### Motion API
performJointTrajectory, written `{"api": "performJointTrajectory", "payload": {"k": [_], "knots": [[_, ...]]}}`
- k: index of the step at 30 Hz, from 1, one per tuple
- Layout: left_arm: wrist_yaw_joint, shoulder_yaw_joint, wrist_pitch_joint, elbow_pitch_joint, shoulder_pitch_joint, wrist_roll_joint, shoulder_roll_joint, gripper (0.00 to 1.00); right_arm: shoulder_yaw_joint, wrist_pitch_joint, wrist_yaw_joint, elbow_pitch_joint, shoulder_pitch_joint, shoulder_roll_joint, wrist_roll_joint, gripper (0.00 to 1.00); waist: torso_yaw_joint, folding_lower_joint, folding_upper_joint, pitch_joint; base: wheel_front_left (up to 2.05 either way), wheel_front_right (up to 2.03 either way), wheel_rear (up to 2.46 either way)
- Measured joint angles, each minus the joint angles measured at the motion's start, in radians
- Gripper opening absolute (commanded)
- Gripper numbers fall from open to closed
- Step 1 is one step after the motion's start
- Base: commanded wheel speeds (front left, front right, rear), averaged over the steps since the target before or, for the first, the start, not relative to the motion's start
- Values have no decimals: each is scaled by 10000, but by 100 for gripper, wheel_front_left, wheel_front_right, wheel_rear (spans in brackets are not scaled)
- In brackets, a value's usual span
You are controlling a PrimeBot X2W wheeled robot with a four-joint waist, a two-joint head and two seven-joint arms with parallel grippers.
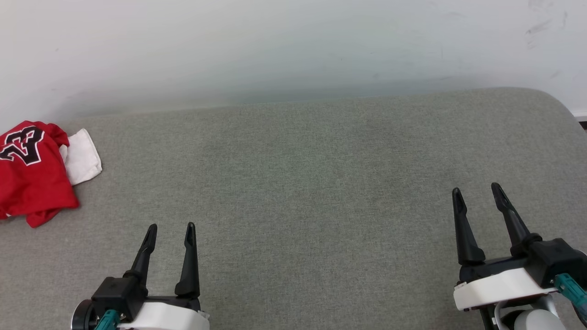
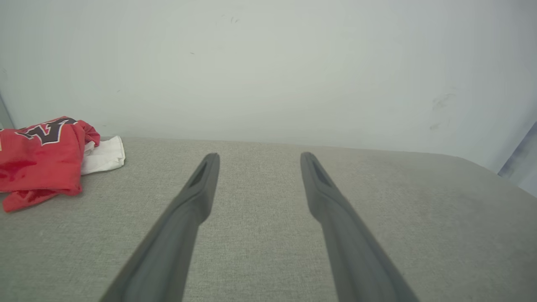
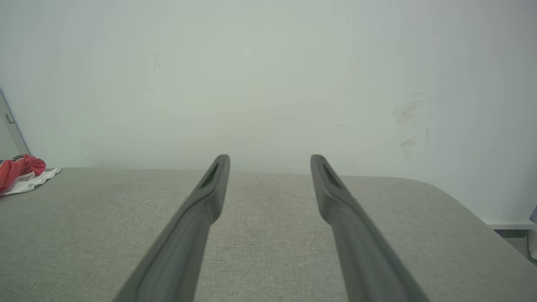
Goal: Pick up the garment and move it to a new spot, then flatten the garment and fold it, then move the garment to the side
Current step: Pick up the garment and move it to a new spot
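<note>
The garment lies crumpled at the far left of the grey padded surface, red with a white cloth sticking out from under it to the right and black "23" lettering on top. It also sits at the left edge of the left wrist view as the garment, and small at the far left of the right wrist view as the garment. My left gripper hovers open near the front, right of the garment and apart from it. My right gripper stands open at the lower right, far from the garment. Both hold nothing.
A pale wall rises directly behind the grey surface. The surface's rounded corner ends at the right, with a strip of floor beyond. A pale vertical panel edge stands at the far left of the right wrist view.
</note>
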Motion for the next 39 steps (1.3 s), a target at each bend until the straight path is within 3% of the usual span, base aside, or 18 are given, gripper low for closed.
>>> {"api": "performJointTrajectory", "payload": {"k": [8, 24, 39], "knots": [[-322, 151, -134, 215, 2, 516, -56, 100, 42, -138, 0, 0, 16, 0, -458, 100, -23, 0, 0, -32, 0, 0, 0], [-430, 276, -150, 359, 46, 376, -63, 100, 192, -159, 0, 111, 118, 0, -232, 100, 184, 0, 0, -117, 0, 0, 0], [-343, 621, -163, 407, 66, 384, -67, 100, 694, -163, 0, 176, 364, -4, -226, 100, 1867, 0, 0, -212, 0, 0, 0]]}}
